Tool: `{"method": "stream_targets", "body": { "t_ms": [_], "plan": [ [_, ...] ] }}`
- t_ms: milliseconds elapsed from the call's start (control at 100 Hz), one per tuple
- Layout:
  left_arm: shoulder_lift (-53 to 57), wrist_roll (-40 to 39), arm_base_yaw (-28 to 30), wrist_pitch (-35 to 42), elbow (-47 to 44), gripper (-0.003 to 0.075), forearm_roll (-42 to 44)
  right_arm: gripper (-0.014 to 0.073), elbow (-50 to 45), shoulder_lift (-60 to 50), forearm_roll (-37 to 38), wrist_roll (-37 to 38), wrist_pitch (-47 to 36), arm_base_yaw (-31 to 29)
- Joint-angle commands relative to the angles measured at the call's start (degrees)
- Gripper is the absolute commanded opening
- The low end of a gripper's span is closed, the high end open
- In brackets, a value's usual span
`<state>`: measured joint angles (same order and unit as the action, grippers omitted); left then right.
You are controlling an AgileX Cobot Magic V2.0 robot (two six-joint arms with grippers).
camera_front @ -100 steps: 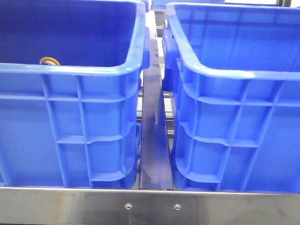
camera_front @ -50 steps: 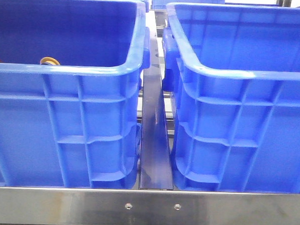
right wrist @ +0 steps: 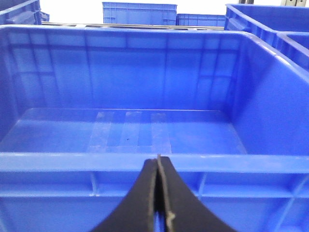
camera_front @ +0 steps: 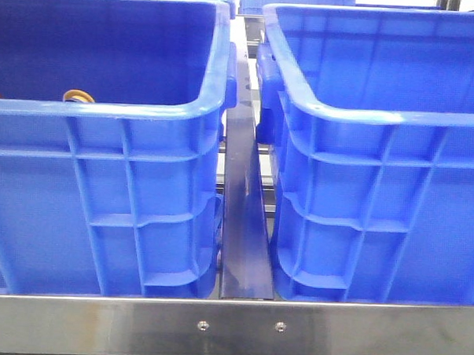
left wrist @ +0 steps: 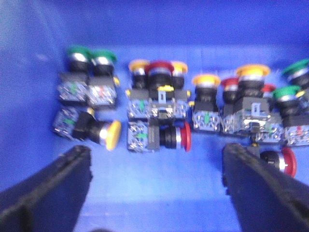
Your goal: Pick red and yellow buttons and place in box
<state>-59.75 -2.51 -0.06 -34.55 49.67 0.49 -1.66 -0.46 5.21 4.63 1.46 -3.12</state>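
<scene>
Two large bright blue ribbed plastic crates stand side by side behind a steel rail: the left crate (camera_front: 106, 109) holds the parts, and the right crate (camera_front: 381, 113) — the box, by my reading — shows a bare floor in the right wrist view (right wrist: 125, 130).

The task looks to be at its start, with nothing picked yet. The left gripper (left wrist: 154, 183) hangs inside the left crate above a jumble of push-button switches, its black fingers (left wrist: 53, 188) spread wide and holding nothing. The right gripper (right wrist: 158, 193) waits outside the near wall of the empty box, fingers pressed together, nothing between them.

The next move calls for lowering onto one piece: the red mushroom-head button (left wrist: 176, 137) lying on its side sits most nearly between the fingers, and a tipped yellow-capped button (left wrist: 108, 134) lies just beside it, clear of the green ones.

The left wrist view is blurred, so the gaps between switches are hard to judge. From the front, only a yellow-orange rim (camera_front: 78, 97) and a bit of dark red peep over the crate wall — neither arm shows there.
</scene>
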Motion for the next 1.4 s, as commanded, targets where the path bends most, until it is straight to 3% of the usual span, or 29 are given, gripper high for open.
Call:
{"method": "stream_targets", "body": {
  "t_ms": [0, 190, 400, 800, 970, 1250, 1390],
  "plan": [
    [-4.88, -0.41, -0.38, -1.57, 6.7, 0.0566, -0.89, -0.0094, -0.22, -1.27, 0.19, -0.27, -4.69, -0.17],
    [-17.22, -0.41, -0.38, -12.62, 17.47, 0.0566, -0.89, -0.0094, -0.22, -1.27, 0.19, -0.27, -4.69, -0.17],
    [-28.84, -0.41, -0.38, -17.99, 26.32, 0.0566, -1.55, -0.0094, -0.22, -1.27, 0.19, -0.27, -4.69, -0.17],
    [-40.99, -0.41, -0.38, -19.33, 35.06, 0.0559, -1.55, -0.0094, -0.22, -1.27, 0.19, -0.27, -4.69, -0.17],
    [-42.09, -0.41, -0.38, -20.11, 35.15, 0.0464, -1.55, -0.0094, -0.22, -1.27, 0.19, -0.27, -4.69, -0.17],
    [-42.09, -0.41, -0.38, -20.03, 35.15, 0.0134, -1.15, -0.0094, -0.22, -1.27, 0.19, -0.27, -4.69, -0.17],
    [-41.98, -0.41, -0.38, -19.65, 35.15, 0.0083, -1.15, -0.0094, -0.22, -1.27, 0.19, -0.27, -4.69, -0.17]
  ]
}}
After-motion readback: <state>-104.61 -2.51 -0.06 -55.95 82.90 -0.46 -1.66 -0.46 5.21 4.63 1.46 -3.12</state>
